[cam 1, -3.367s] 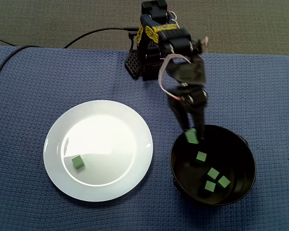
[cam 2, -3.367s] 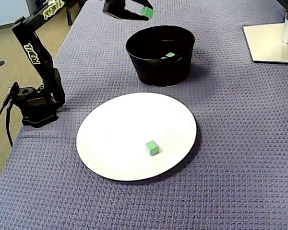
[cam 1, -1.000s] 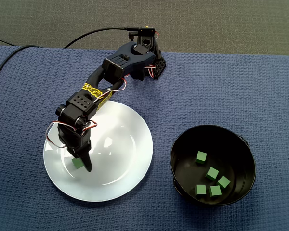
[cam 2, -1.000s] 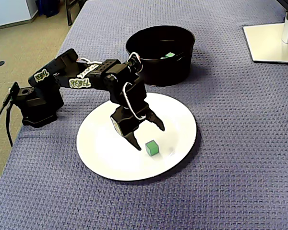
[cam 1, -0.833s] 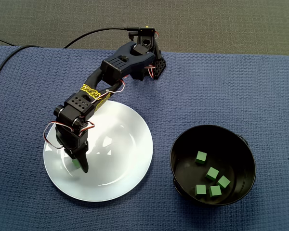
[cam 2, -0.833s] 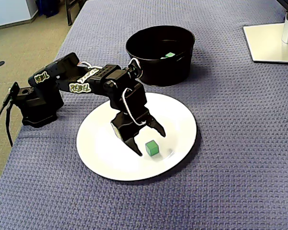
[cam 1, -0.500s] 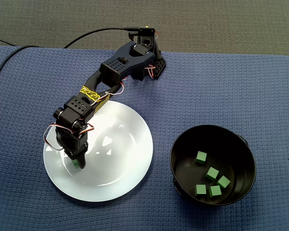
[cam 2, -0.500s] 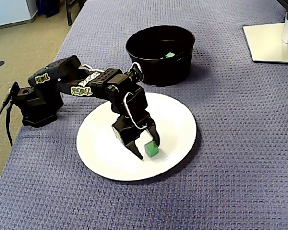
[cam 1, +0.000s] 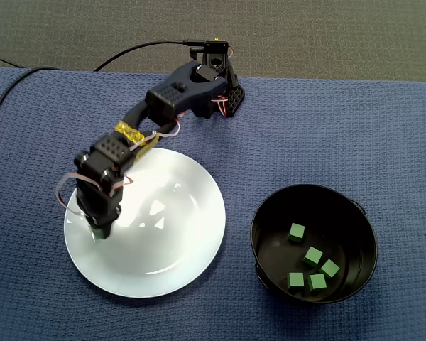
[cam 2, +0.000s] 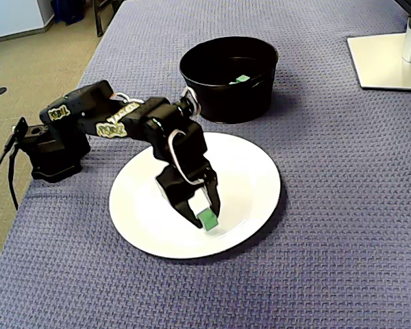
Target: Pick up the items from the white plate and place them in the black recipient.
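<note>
Fixed view | gripper (cam 2: 205, 213) pinched on 1 green cube (cam 2: 209, 221) at white plate (cam 2: 257, 168) | lift straight, grip firm, clear the black bucket (cam 2: 226, 92) rim

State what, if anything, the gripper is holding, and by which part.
The gripper holds the small green cube, its two fingers pressing opposite side faces, over the white plate.
</note>
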Controlling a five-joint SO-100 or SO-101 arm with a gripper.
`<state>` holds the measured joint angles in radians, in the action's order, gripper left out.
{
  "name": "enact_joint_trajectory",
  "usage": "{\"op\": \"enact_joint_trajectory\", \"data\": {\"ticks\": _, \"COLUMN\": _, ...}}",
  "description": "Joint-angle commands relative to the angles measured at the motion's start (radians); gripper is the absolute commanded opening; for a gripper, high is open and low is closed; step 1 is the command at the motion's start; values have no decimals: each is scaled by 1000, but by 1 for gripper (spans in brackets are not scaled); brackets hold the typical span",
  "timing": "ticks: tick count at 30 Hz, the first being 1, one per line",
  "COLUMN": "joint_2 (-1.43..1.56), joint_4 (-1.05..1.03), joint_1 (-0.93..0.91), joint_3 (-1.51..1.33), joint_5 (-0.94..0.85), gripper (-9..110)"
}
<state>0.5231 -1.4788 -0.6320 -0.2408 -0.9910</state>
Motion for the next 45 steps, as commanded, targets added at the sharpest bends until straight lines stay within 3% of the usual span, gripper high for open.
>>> {"op": "enact_joint_trajectory", "data": {"ticks": 1, "joint_2": 431, "joint_4": 167, "joint_1": -28, "joint_3": -227, "joint_5": 141, "gripper": 0}}
{"op": "enact_joint_trajectory", "data": {"ticks": 6, "joint_2": 813, "joint_4": 299, "joint_1": 77, "joint_3": -491, "joint_5": 287, "gripper": 0}}
{"op": "enact_joint_trajectory", "data": {"ticks": 12, "joint_2": 1164, "joint_4": 348, "joint_1": 393, "joint_3": -678, "joint_5": 411, "gripper": 0}}
{"op": "enact_joint_trajectory", "data": {"ticks": 23, "joint_2": 1353, "joint_4": 627, "joint_1": 963, "joint_3": -1170, "joint_5": 500, "gripper": 0}}
{"op": "enact_joint_trajectory", "data": {"ticks": 34, "joint_2": 1247, "joint_4": 1002, "joint_1": 1012, "joint_3": -1624, "joint_5": 603, "gripper": 1}}
{"op": "enact_joint_trajectory", "data": {"ticks": 38, "joint_2": 1249, "joint_4": 1054, "joint_1": 1048, "joint_3": -1697, "joint_5": 598, "gripper": 17}}
{"op": "enact_joint_trajectory", "data": {"ticks": 45, "joint_2": 1333, "joint_4": 738, "joint_1": 1014, "joint_3": -1443, "joint_5": 453, "gripper": 30}}
